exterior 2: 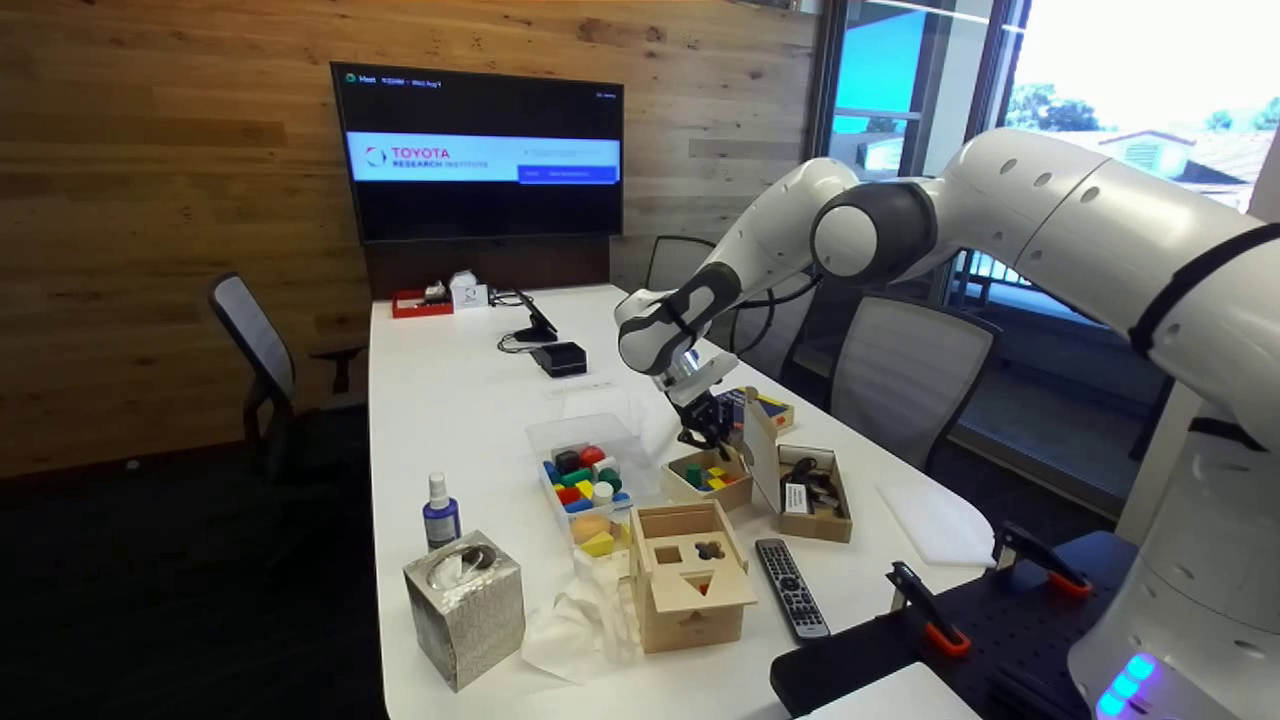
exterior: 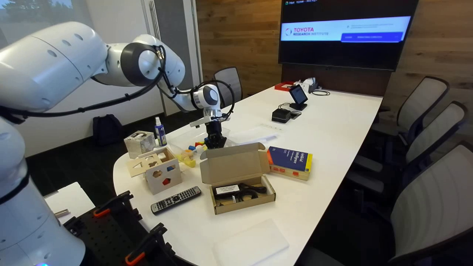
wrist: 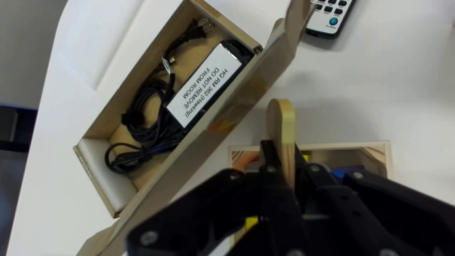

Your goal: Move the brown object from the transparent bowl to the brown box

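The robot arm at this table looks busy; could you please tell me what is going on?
Its tool is clamped on a thin wooden piece with a rounded end, above or near a low open wooden box of coloured blocks. Close by stands the open cardboard box, with black cables and a labelled adapter inside. The piece is not in there, and the wooden box seems the likely destination.

Sideways, the raised lid (exterior: 235, 163) bars your gripper (wrist: 283, 153) from the cardboard box (exterior: 245, 204); from above, you have an opening
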Motion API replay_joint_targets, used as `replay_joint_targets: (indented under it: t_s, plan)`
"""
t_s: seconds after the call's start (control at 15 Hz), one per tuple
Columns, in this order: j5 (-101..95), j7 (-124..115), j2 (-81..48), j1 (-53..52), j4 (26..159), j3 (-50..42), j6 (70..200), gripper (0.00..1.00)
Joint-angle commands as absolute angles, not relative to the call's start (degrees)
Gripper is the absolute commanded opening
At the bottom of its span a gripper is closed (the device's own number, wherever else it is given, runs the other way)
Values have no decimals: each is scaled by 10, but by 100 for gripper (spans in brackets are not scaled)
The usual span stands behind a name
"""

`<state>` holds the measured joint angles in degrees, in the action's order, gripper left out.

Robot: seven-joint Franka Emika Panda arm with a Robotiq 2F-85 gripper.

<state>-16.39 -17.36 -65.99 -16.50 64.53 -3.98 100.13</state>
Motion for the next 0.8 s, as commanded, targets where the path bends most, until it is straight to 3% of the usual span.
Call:
replay_joint_targets:
  t_s: [0.0, 0.73]
  plan:
    - [-164, -183, -682, -173, 600, -45, 985, 2]
    - [-164, -172, -695, -155, 596, -38, 1086, 2]
